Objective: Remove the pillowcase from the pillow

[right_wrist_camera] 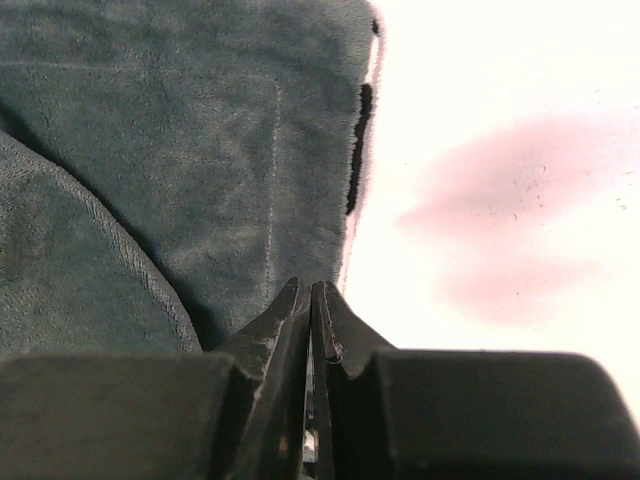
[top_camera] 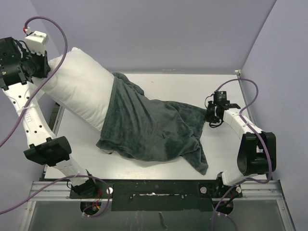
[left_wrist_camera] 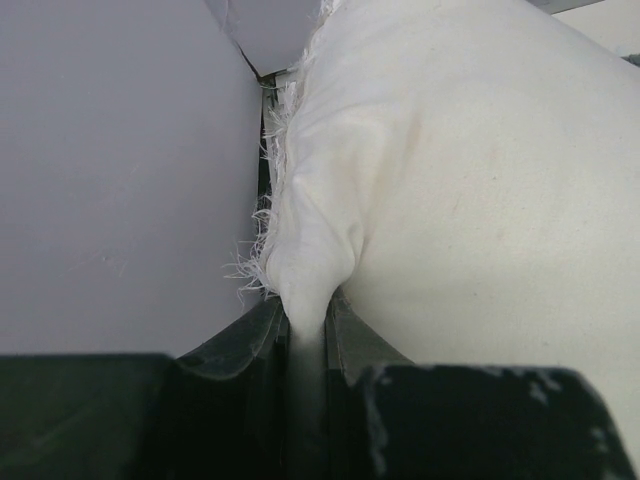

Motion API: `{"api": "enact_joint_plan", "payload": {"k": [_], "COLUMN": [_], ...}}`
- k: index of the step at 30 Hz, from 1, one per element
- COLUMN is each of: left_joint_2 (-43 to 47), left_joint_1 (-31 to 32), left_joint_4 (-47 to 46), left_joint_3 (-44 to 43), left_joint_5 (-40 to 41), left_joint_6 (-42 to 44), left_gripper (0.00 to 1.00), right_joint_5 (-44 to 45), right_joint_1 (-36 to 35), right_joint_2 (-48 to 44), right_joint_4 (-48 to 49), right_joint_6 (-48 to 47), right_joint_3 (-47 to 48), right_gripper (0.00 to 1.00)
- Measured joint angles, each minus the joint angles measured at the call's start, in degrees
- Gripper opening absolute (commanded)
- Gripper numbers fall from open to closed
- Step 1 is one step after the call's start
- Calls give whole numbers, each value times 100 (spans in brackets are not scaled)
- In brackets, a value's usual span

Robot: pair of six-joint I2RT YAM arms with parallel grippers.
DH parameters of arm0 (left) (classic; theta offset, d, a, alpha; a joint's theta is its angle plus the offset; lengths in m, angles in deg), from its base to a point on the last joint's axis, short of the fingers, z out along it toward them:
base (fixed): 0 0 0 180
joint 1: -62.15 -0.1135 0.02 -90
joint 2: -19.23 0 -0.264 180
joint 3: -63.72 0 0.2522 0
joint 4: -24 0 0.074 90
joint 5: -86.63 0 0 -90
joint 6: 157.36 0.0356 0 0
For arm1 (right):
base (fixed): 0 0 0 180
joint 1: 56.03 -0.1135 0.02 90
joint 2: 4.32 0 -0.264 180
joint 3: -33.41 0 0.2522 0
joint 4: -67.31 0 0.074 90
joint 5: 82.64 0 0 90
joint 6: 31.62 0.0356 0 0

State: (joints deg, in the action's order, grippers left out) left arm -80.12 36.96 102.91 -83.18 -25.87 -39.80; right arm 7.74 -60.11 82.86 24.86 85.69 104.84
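You're looking at a dark grey-green fleece pillowcase [top_camera: 149,130], plush and matt; a plump white woven-cloth pillow [top_camera: 82,91], its seam [left_wrist_camera: 272,190] frayed and thready; and a smooth white desk [top_camera: 192,86].

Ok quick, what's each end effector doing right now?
Left end effector: closed on the pillow corner.
Right end effector: closed, empty, beside the pillowcase edge.

A white table [top_camera: 187,86] is enclosed by plain pale lilac walls [top_camera: 159,33] at the back and on both sides. Along its near edge a black plate [top_camera: 159,188] is fixed. The surface is brightly lit.
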Motion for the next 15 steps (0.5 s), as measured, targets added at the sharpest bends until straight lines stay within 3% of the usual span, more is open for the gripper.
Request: {"api": "enact_joint_plan", "payload": {"k": [3, 5, 9, 15], "left_joint_2": [13, 46, 50, 50], "left_joint_1": [-52, -37, 37, 44], "left_joint_4": [-48, -155, -352, -549], "left_joint_3": [66, 214, 442, 595], "left_joint_5": [-39, -50, -48, -52], "left_joint_6": [17, 20, 44, 103], "left_gripper": [0, 0, 0, 0], "right_joint_5": [35, 52, -39, -74], "right_joint_1": [-361, -828, -1480, -1556], "right_joint_2": [11, 140, 728, 1858], "right_joint_4": [125, 195, 422, 439], "right_joint_6": [-227, -490, -1147, -1849], "right_joint_3": [13, 160, 713, 1458], "right_gripper": [80, 86, 94, 98]}}
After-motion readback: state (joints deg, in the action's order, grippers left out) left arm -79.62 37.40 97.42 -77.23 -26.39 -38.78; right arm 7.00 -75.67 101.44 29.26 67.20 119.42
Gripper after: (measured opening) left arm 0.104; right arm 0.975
